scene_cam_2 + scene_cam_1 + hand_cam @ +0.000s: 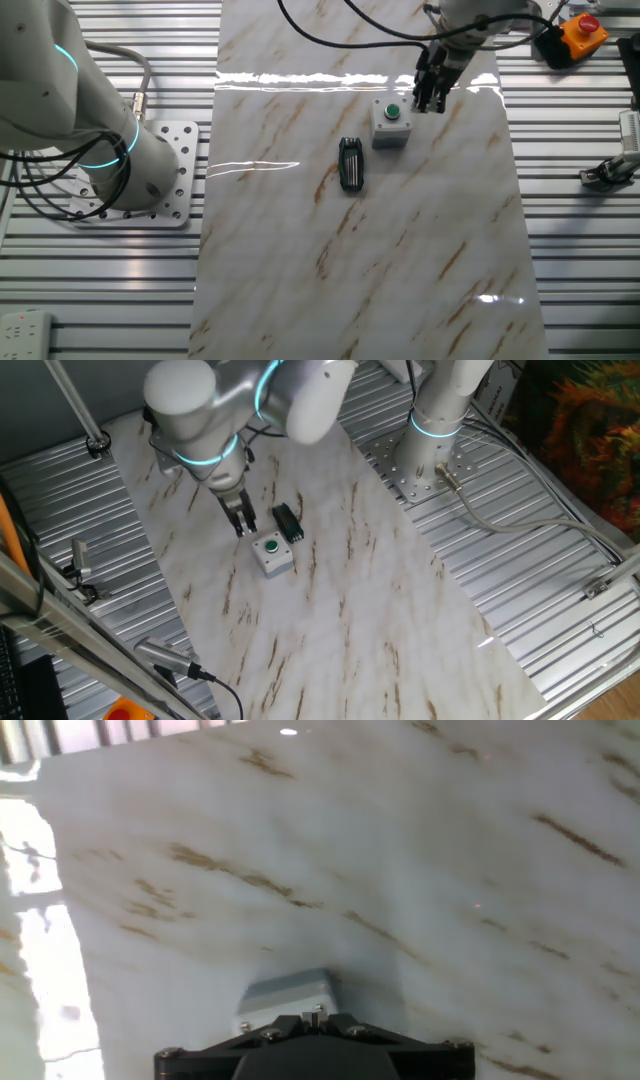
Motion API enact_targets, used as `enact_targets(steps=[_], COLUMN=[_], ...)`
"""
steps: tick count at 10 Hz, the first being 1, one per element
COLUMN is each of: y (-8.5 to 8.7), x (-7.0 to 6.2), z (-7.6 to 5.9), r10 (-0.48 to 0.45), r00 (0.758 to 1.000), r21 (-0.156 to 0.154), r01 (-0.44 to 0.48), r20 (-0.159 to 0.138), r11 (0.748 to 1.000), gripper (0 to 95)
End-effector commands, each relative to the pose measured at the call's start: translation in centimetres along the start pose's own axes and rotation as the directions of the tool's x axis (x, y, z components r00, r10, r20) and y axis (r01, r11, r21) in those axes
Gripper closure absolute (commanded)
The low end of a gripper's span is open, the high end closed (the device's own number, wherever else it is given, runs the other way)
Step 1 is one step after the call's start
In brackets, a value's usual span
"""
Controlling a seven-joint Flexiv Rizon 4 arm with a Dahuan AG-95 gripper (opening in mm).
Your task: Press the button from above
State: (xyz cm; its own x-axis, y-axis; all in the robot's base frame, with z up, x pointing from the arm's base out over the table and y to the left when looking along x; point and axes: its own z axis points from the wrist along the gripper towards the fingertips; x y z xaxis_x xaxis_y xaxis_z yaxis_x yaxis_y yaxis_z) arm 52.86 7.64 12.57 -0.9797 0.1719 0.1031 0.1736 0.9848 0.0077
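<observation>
Button [270,544] green, round, set in top of small grey box [272,558] on marble bench [340,610]; black block [288,523] just beside box. My pincer [243,528] hangs near box, off to side, holding nothing. Fingertip gap: can't tell. I judge box light, likely to skid or tip on slick bench; press cap dead centre, straight down. Hand view: button hidden behind pincer body.

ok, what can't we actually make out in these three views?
- Hand view: green round push-button hidden; only a corner of the light-grey box shows above the black gripper body.
- Both fixed views: gripper fingertips too small to tell open or shut, or whether they touch the box.
- Black rectangular block: detail too small.
</observation>
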Motion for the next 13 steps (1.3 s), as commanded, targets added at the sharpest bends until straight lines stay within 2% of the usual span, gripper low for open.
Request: enact_targets(steps=[1,3,4,7,10,13], y=[0.5,0.6,0.7,1.2,0.9,0.8], x=[0.1,0.1,0.2,1.7,3.7,4.0], z=[0.2,0.6,0.8,2.0,3.0,3.5], r10=[-0.004,-0.009,-0.008,-0.003,-0.018,-0.012], r00=[1.0,1.0,1.0,1.0,1.0,1.0], r21=[-0.032,-0.056,-0.057,-0.05,-0.048,-0.04], r01=[0.004,0.009,0.007,0.003,0.017,0.011], r20=[0.0,-0.008,-0.007,-0.005,-0.017,-0.009], r11=[0.999,0.998,0.998,0.999,0.999,0.999], gripper=[95.0,95.0,95.0,95.0,95.0,95.0])
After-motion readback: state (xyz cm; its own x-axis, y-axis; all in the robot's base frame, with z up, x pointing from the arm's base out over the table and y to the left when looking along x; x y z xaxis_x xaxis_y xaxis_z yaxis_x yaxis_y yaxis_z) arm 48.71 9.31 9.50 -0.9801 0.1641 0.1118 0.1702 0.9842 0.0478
